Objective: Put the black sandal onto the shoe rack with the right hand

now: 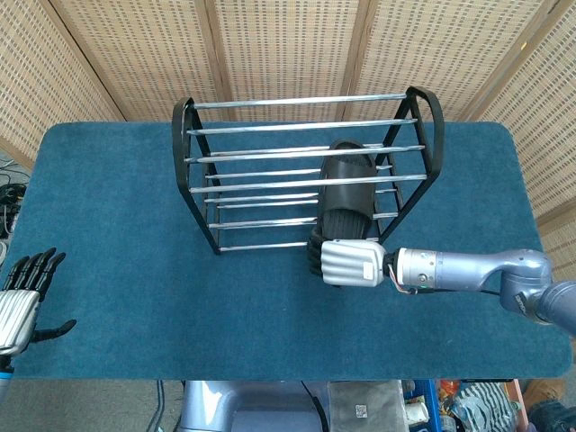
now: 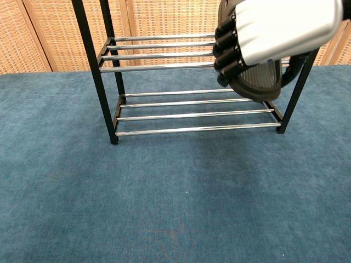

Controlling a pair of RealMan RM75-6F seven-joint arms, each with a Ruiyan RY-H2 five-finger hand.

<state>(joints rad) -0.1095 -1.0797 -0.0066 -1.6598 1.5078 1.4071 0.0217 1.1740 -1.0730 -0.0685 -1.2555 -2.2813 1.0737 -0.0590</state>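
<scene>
Left hand [image 1: 22, 304] idle at lower-left frame edge, fingers apart, holding nothing | shoe rack [image 1: 193, 171] centre frame on blue table [image 1: 108, 234] | right hand [image 1: 346, 263] grips black sandal [image 1: 346, 184] by heel, toe over middle rails | step: placing; next: lower flat, release | chest view alone shows the sole clear above lower rails; left hand absent there

Woven rattan screen panels [image 1: 288, 45] behind; blue carpeted tabletop [image 1: 117, 234]; even light.

No legible text (labels, brands, numbers).
</scene>
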